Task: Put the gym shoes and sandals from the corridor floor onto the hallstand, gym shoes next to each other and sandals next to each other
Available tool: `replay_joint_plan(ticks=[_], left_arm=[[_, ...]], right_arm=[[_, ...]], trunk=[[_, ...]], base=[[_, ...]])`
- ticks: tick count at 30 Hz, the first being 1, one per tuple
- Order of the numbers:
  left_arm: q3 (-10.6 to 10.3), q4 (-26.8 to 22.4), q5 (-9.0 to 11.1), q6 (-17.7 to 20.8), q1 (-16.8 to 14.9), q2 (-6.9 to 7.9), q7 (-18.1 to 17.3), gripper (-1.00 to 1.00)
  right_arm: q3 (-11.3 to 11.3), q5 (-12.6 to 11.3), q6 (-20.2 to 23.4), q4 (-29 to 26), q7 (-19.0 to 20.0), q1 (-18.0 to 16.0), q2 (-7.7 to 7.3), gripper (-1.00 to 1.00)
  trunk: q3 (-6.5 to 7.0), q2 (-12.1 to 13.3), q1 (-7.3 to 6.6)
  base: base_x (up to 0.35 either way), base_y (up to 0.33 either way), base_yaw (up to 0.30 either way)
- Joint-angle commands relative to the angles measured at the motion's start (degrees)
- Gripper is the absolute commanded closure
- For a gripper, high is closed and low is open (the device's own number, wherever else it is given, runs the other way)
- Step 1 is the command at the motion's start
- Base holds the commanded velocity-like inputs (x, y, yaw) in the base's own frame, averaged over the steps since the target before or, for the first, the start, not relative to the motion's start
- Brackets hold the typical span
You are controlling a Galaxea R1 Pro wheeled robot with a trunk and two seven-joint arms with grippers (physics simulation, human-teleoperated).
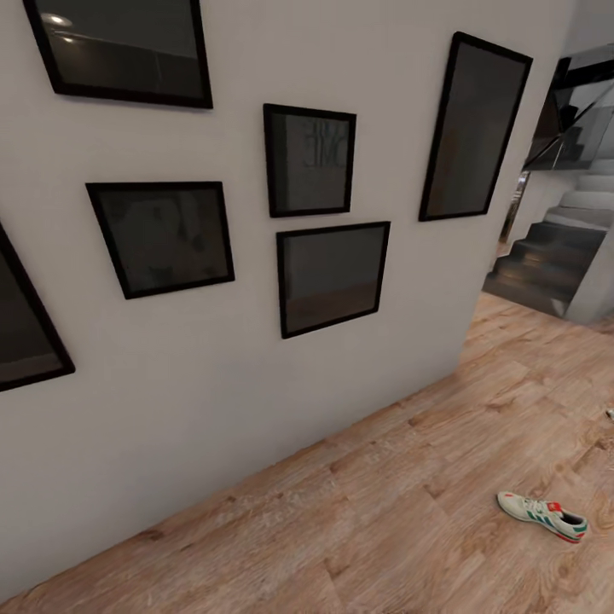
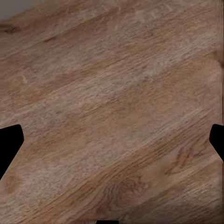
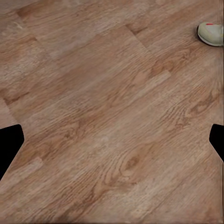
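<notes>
One gym shoe [image 1: 542, 515] lies on its sole on the corridor floor [image 1: 384, 520] at the lower right of the head view, white with green stripes and a red heel patch. The rounded white end of a gym shoe [image 3: 211, 33] with a red patch shows at the rim of the right wrist view. My left gripper [image 2: 112, 140] hangs open over bare planks, its dark fingertips [image 2: 9, 144] far apart. My right gripper [image 3: 112, 140] is open too, well away from the shoe, with nothing between its fingers. The sandals and the hallstand are out of view.
A pale wall [image 1: 213, 358] with several black-framed pictures [image 1: 331, 277] runs along the left and ends at a corner. Beyond it, at the far right, dark stairs [image 1: 546, 264] rise. A small pale object [image 1: 610, 414] peeks in at the right edge.
</notes>
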Motion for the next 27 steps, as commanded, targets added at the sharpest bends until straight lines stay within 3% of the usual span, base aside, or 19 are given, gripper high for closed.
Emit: replay_joint_plan(ticks=[1, 27], left_arm=[[0.0, 0.0, 0.1, -0.2, 0.0, 0.00, 0.1, -1.00], [0.0, 0.0, 0.1, -0.2, 0.0, -0.05, 0.1, -1.00]], right_arm=[[-0.1, 0.0, -0.2, 0.1, 0.0, -0.1, 0.01, -1.00], [-0.1, 0.0, -0.2, 0.1, 0.0, -0.1, 0.01, -1.00]], trunk=[[-0.11, 0.0, -0.01], [-1.43, 0.0, -0.01]], base=[[0.000, 0.000, -0.259], [0.000, 0.000, -0.259]])
